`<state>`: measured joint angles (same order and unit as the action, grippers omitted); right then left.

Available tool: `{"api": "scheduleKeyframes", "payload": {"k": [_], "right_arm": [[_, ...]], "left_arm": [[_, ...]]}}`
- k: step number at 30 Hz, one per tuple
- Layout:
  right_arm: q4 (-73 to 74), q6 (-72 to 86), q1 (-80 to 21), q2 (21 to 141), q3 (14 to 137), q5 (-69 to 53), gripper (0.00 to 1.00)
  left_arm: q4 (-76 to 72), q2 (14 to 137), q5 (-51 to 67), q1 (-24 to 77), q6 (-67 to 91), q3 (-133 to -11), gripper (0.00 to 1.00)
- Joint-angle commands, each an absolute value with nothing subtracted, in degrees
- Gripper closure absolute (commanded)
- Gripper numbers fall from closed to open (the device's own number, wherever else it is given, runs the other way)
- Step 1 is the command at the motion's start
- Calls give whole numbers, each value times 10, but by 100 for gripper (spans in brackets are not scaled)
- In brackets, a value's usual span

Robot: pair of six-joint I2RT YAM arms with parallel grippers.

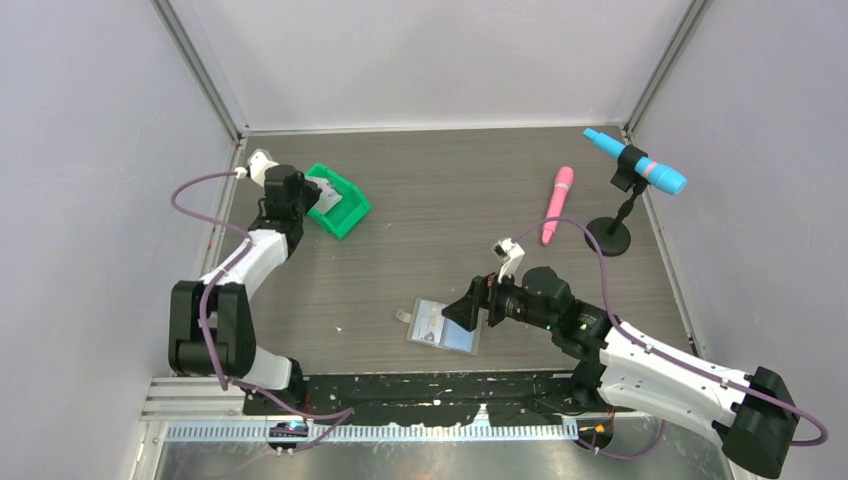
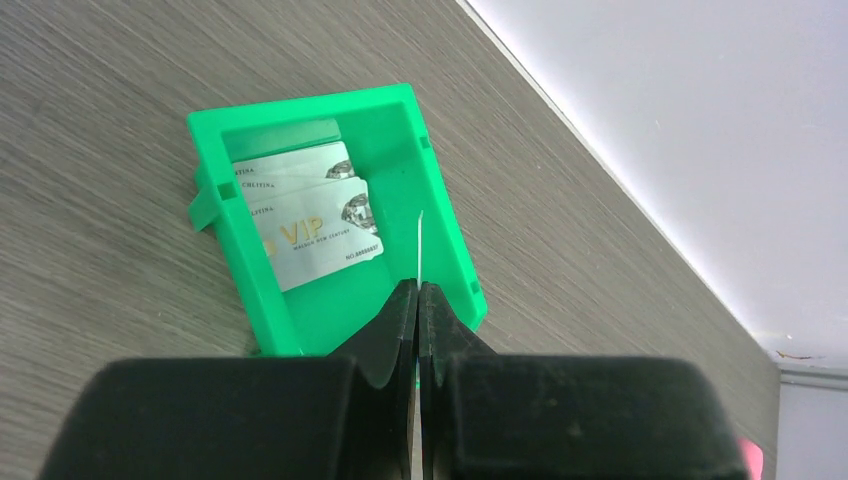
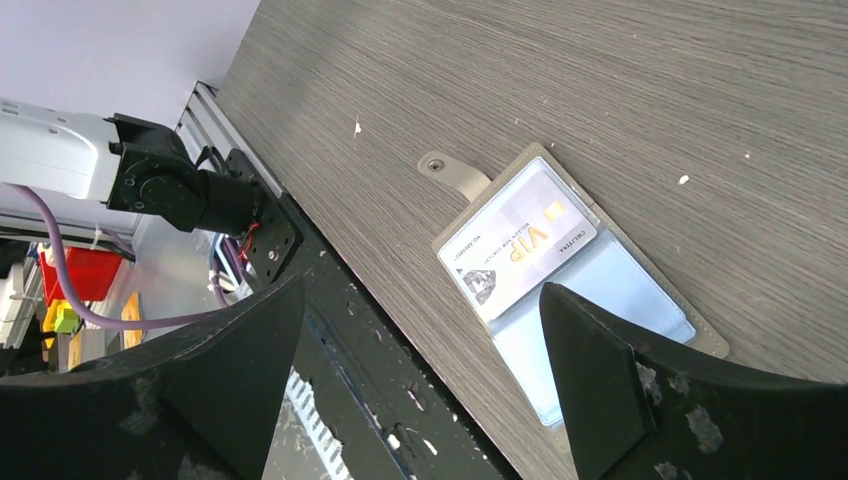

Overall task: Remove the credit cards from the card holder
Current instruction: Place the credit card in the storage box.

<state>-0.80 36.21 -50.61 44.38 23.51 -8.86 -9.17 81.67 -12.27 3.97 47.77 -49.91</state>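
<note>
1. The left end effector (image 2: 417, 300) is clenched. Its fingertips nip the pinched card (image 2: 420, 240), which shows edge-on as a thin white upright line.
2. That card hangs over the green bin (image 2: 300, 105), above the bare right half of its floor and close to the right wall.
3. The bin sits near the far left corner of the tabletop (image 1: 450, 190).
4. Two more cards lie flat and overlapping in the bin's left half. The top card (image 2: 320, 235) reads "VIP" in gold beside a gem print. The lower card (image 2: 290, 165) peeks out behind it.
5. The right end effector (image 3: 420, 295) is released, its jaws spread wide and grasping nothing. It hovers well above the holder (image 3: 620, 290); no finger touches the holder.
6. The holder lies open and flat close to the near edge of the tabletop, about midway along it. Its grey tab (image 3: 455, 175) points toward the left edge.
7. The pocketed card (image 3: 520, 245) sits in the half of the holder next to the tab, its pale face up. The other half shows plain light blue.
8. Toward the far right corner lies a pink stick (image 1: 556, 203). Beside it a black stand (image 1: 610, 238) carries a blue stick (image 1: 636, 162), tilted.
</note>
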Motion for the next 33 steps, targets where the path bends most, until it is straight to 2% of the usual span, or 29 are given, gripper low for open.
{"api": "scheduleKeyframes", "payload": {"k": [1, 7, 16, 26, 33], "right_arm": [[13, 350, -507, 440, 253, -93, 5], [-26, 381, -507, 438, 225, -97, 4], [-34, 387, -508, 473, 246, -121, 5], [-52, 392, -507, 479, 241, -122, 5], [-15, 368, -507, 498, 273, -132, 4]], "left_arm": [[-153, 849, -150, 34, 504, -520, 100], [-120, 889, -188, 34, 496, -549, 100], [-114, 920, -224, 34, 473, -578, 100], [-31, 960, -247, 35, 509, -636, 100], [-38, 974, -229, 35, 531, -636, 100]]}}
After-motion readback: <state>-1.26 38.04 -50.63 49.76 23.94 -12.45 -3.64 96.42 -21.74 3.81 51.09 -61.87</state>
